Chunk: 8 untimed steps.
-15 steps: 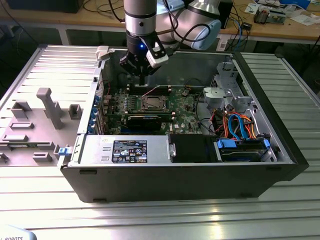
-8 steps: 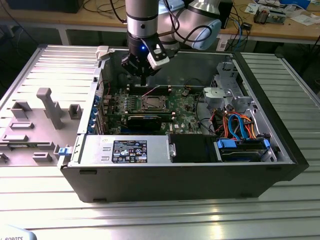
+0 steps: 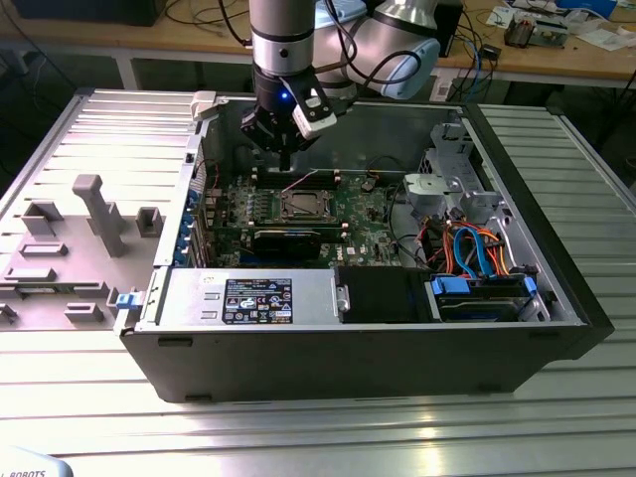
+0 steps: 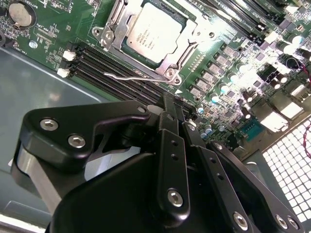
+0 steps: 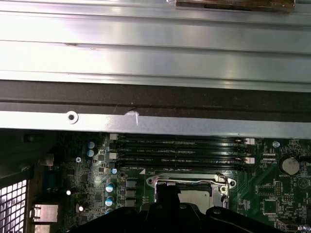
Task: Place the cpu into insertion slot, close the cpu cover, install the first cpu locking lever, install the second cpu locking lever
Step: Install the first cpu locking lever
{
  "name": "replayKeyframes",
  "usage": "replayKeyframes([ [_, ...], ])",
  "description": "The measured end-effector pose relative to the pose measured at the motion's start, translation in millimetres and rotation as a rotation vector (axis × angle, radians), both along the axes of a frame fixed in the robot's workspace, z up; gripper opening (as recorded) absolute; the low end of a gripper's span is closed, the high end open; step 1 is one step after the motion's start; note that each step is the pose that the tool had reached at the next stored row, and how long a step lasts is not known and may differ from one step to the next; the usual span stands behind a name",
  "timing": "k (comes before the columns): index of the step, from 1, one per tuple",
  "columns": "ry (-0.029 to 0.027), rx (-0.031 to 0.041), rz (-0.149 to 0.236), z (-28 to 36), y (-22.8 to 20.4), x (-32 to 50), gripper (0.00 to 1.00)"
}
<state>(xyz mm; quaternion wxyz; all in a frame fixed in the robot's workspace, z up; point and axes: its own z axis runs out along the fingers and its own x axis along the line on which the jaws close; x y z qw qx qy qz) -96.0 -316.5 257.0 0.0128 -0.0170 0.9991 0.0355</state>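
- Gripper (image 3: 286, 157) hangs over the far side of the open PC case (image 3: 556, 328), just above the memory slots (image 4: 116, 73) beside the socket; fingers pressed together, nothing between them as far as the second wrist view shows.
- Cpu (image 4: 154, 30) already lies in the socket, silvery top facing up; also seen in the exterior view (image 3: 301, 207) at the middle of the motherboard (image 3: 373, 234).
- Cpu cover (image 4: 182, 48) looks down flat around the chip, its frame bordering the metal top.
- One thin wire lever (image 4: 133, 75) stands raised from the socket corner nearest the fingers, out over the memory slots, looks not latched.
- Risk: fingertips sit close to the memory slots and small capacitors (image 4: 214, 97); a slightly off descent could scrape them or slip off the thin lever.
- Risk: lever could spring back if not pushed under its hook.
- Hard to tell: the second lever, the hook positions, and whether the cover is fully seated; the first wrist view has the socket (image 5: 189, 187) partly cut off behind the gripper body.
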Motion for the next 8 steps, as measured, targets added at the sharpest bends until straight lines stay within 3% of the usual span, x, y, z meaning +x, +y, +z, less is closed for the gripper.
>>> replayKeyframes([
  [8,0.0002,-0.0003,-0.007,-0.5,-0.1,0.5,0.11],
])
